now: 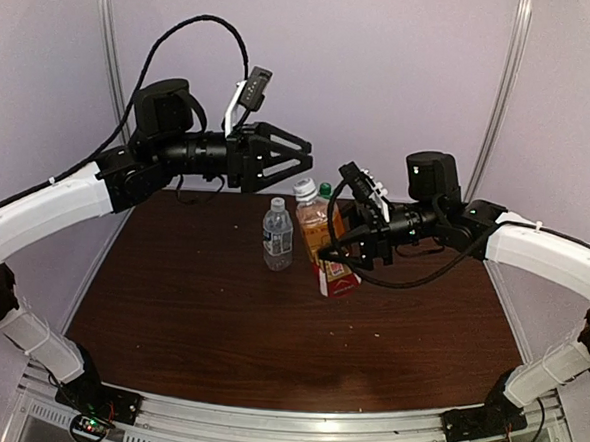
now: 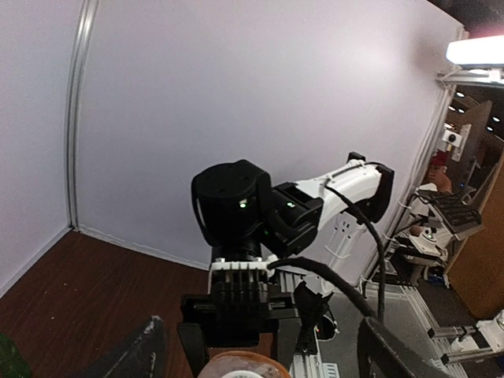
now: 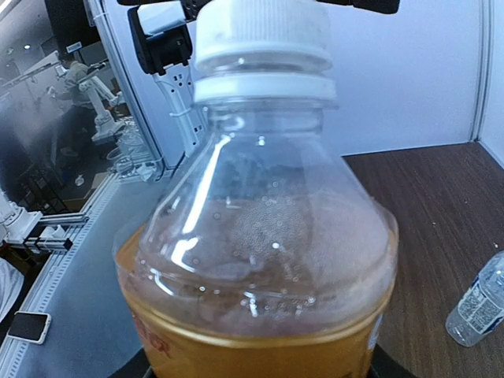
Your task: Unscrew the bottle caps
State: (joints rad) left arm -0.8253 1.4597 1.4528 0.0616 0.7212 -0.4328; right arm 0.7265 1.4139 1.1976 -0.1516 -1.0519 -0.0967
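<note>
The amber-brown bottle (image 1: 326, 245) with a red label is tilted above the table, and my right gripper (image 1: 347, 250) is shut on its body. It fills the right wrist view, its white cap (image 3: 264, 31) on the neck. My left gripper (image 1: 309, 159) hangs open just above and left of that cap (image 1: 305, 190), touching nothing. In the left wrist view its dark fingers (image 2: 135, 354) stand wide on either side of the bottle top (image 2: 240, 367). The clear water bottle (image 1: 277, 236) stands capped beside it. A green cap (image 1: 325, 191) peeks out from behind the amber bottle.
The brown table (image 1: 219, 317) is edged by white walls at the back and sides. The water bottle (image 3: 477, 304) shows at the lower right of the right wrist view. A black cable (image 1: 412, 278) loops under my right wrist.
</note>
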